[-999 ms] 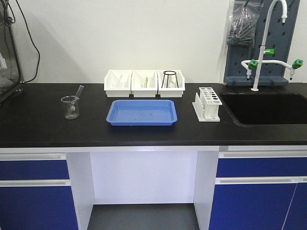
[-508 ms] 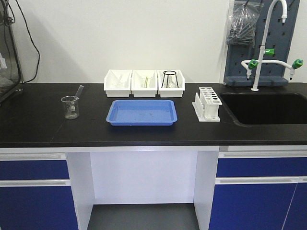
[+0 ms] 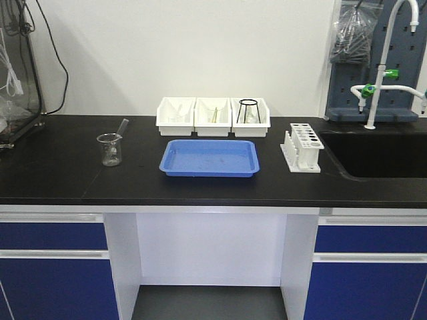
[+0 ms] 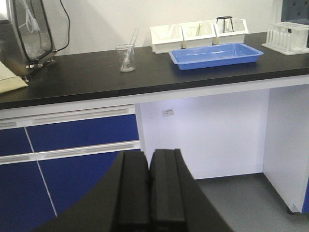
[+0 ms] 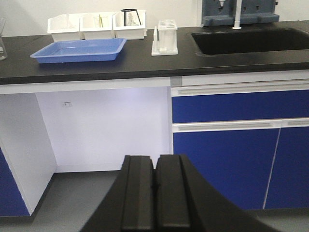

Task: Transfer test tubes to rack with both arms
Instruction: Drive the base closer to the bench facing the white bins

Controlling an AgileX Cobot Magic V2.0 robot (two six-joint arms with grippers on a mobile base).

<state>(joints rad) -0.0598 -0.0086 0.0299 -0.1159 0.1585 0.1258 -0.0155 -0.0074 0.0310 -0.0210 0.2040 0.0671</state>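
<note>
- Test tube [image 3: 123, 127], front view: it leans out of the glass beaker [image 3: 111, 149] on the left part of the black counter [image 3: 53, 175]. The white rack [image 3: 303, 147] stands well apart on the right, just beside the sink [image 3: 380, 159]. The blue tray [image 3: 210, 158] lies between them, with three white bins [image 3: 213, 117] behind it.
- Left wrist view: the left gripper [image 4: 149, 159] sits low, below the counter edge and facing the blue cupboard fronts. Its jaws are pressed together on nothing. The test tube in the beaker is up on the counter, slightly left of the gripper and well apart from it.
- Right wrist view: the right gripper [image 5: 155, 164] is likewise below the counter, jaws together and empty. The rack stands on the counter almost straight ahead, well apart. Only a sliver of the beaker shows at the left edge, and the test tube cannot be made out.
</note>
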